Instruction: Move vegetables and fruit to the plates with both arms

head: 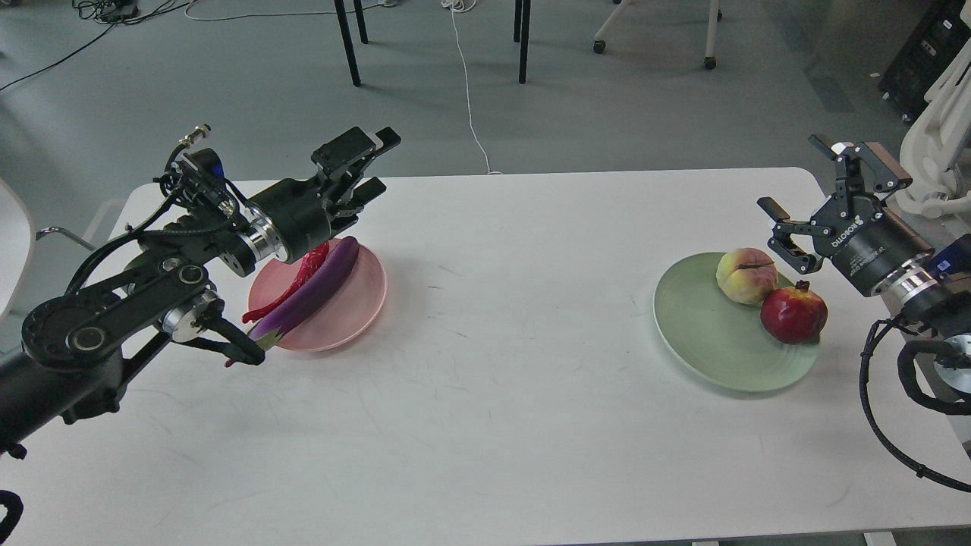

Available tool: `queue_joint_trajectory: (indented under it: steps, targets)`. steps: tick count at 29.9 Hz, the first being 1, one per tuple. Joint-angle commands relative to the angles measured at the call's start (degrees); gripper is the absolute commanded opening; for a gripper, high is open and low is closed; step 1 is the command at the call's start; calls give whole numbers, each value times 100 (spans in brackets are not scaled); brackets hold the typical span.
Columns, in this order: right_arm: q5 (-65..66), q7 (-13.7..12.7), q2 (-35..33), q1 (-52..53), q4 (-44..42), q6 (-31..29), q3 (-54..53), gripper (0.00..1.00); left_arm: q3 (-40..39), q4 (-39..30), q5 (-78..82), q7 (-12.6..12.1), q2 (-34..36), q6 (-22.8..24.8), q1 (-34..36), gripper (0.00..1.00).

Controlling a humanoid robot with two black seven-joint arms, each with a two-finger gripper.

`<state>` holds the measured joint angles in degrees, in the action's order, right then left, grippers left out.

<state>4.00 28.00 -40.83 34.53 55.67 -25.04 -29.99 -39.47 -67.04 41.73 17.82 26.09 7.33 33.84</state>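
The purple eggplant lies across the pale pink plate at the left, its calyx end hanging over the plate's near-left rim. The red chili lies beside it on its left. My left gripper is open and empty, raised above and behind the pink plate. The peach and the dark red pomegranate sit on the pale green plate at the right. My right gripper is open and empty, lifted above and behind the fruit.
The white table has its far edge just behind both plates. Chair and table legs and a white cable stand on the grey floor beyond. A white machine stands at the far right.
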Motion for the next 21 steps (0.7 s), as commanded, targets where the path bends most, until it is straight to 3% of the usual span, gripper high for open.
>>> queue_joint_trajectory:
  steps: [1, 11, 21]
  targets:
    - [-22, 0, 250, 1, -21, 96, -191, 98, -867, 60, -60, 20, -542, -30, -597, 99]
    - [-30, 0, 1111, -25, -39, 587, -271, 98, -2231, 183, -7, 20, -1536, -21, -1407, 99]
    - [-39, 0, 1121, -34, 40, 632, -270, 98, -2267, 209, -51, 29, -1545, 5, -1460, 99]
